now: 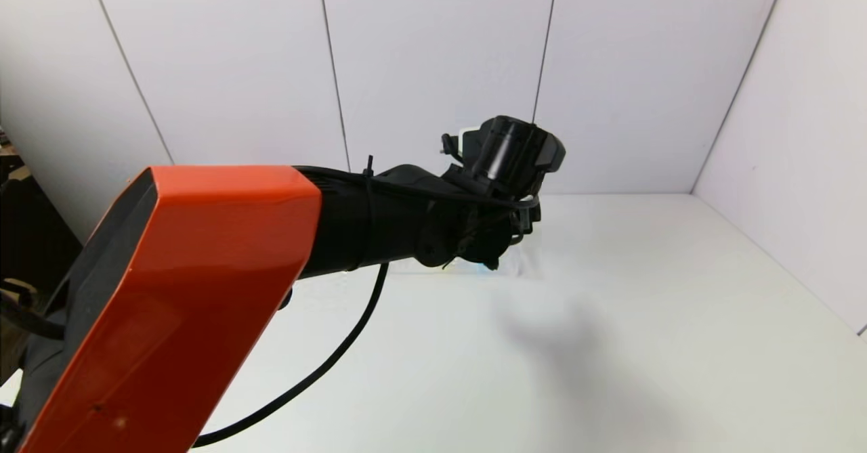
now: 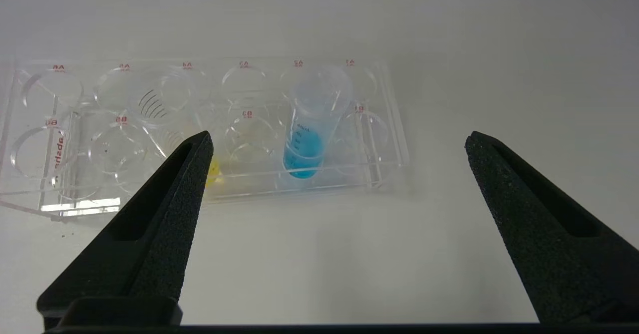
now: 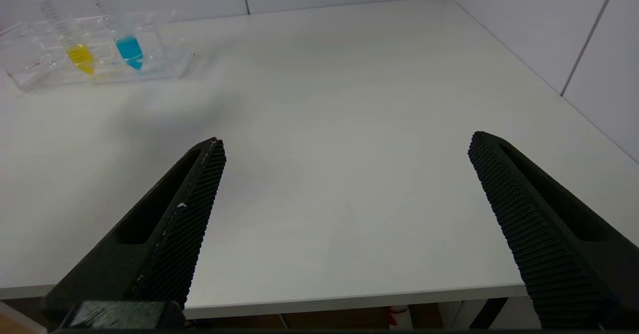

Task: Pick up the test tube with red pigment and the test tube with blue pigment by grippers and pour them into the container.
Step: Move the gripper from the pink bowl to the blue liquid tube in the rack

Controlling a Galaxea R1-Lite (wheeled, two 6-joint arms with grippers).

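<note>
Orange-and-black left arm [image 1: 203, 284] hides most of clear plastic tube rack [image 1: 521, 267] in head view. Yellow-liquid tube [image 2: 213, 170] sits partly behind black left gripper [image 2: 337, 142] finger. Red-liquid tube not visible anywhere.

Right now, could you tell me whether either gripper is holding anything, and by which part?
Nothing is held. The left gripper is open above the rack, facing the blue tube; the right gripper is open over bare table.

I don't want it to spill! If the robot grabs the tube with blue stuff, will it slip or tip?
The test tube with blue pigment looks smooth and clear, so probably slippery. It is slender and open-topped, so tilting may spill it. The open left gripper hangs over the clear rack.
</note>
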